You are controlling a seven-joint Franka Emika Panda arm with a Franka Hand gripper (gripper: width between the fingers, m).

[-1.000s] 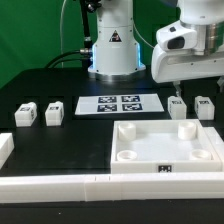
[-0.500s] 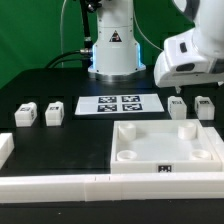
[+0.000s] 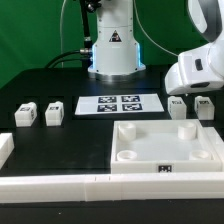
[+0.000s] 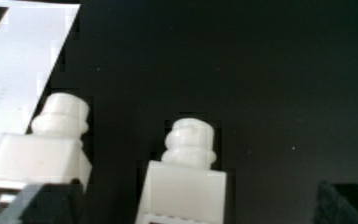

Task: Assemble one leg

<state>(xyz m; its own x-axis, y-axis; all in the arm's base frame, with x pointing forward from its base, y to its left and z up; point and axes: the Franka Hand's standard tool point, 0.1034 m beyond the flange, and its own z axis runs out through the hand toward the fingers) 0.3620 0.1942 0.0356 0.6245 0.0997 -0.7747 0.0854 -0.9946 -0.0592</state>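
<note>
Two legs stand at the exterior view's right: one (image 3: pixel 177 105) and another (image 3: pixel 204 107). Both are small white blocks with tags. Two more legs (image 3: pixel 26 113) (image 3: pixel 54 113) stand at the left. My gripper (image 3: pixel 190 96) hangs just above the right pair, and its fingers are mostly hidden behind the white hand. In the wrist view the gripper (image 4: pixel 197 206) is open. Its dark fingers (image 4: pixel 43 205) stand wide on either side of one leg (image 4: pixel 190 165) without touching it. The neighbouring leg (image 4: pixel 51 140) lies beside it, outside the jaws.
The marker board (image 3: pixel 118 104) lies in the middle and also shows in the wrist view (image 4: pixel 25 50). The large square panel (image 3: pixel 140 160) with corner sockets sits in front of the right legs. Long white bars (image 3: pixel 60 185) run along the front edge. The robot base (image 3: pixel 112 50) is behind.
The gripper has moved toward the exterior view's right, over the right pair of legs. No part has moved.
</note>
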